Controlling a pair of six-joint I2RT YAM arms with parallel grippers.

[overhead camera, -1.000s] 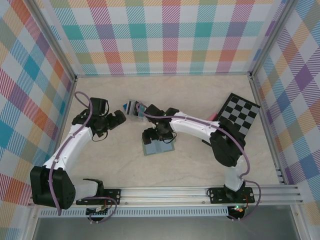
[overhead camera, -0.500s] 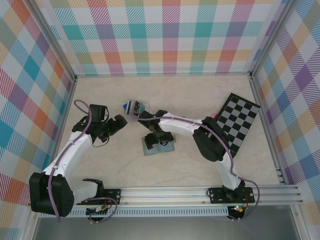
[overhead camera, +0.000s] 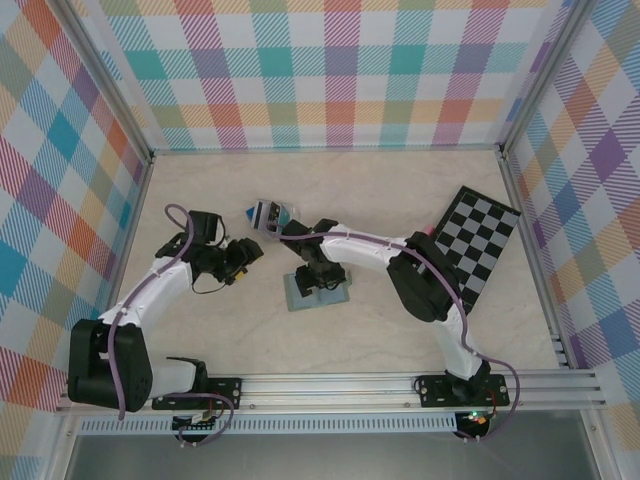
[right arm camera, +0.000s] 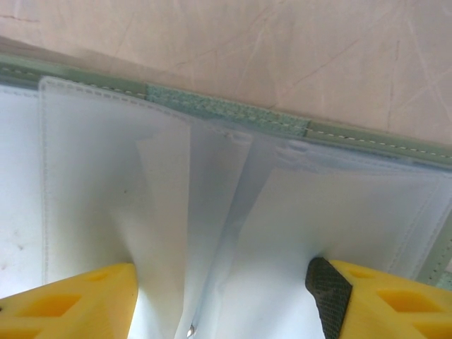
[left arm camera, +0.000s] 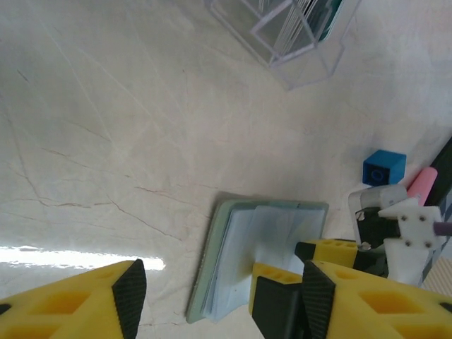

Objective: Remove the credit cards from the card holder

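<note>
Plaid walls in pastel checks ring a pale, veined tabletop, and near its middle in the overhead view lies the card holder (overhead camera: 297,297), opened flat with its pale blue-grey panels facing up. Its long side runs roughly 9 to 3 o'clock, and the fold runs about 12 to 6. Your right gripper (overhead camera: 318,280) sits directly over it. In the right wrist view the jaws stand apart, one tip on each side of the fold, with a loose inner leaf rising between them. They are clamped on nothing, though the tips are cropped, so you probably can't say whether they touch the panels. Your left gripper (overhead camera: 250,255) is also apart and empty over bare table, with the holder off toward its 4 o'clock, so the right arm is plainly the nearer one. A clear plastic stand (overhead camera: 268,213) of upright cards sits at about 1 o'clock from the left gripper, and a checkerboard (overhead camera: 478,240) lies out at 3 o'clock. No brand, label or writing can be read on the holder, and no card edge is clear in its pockets.
</note>
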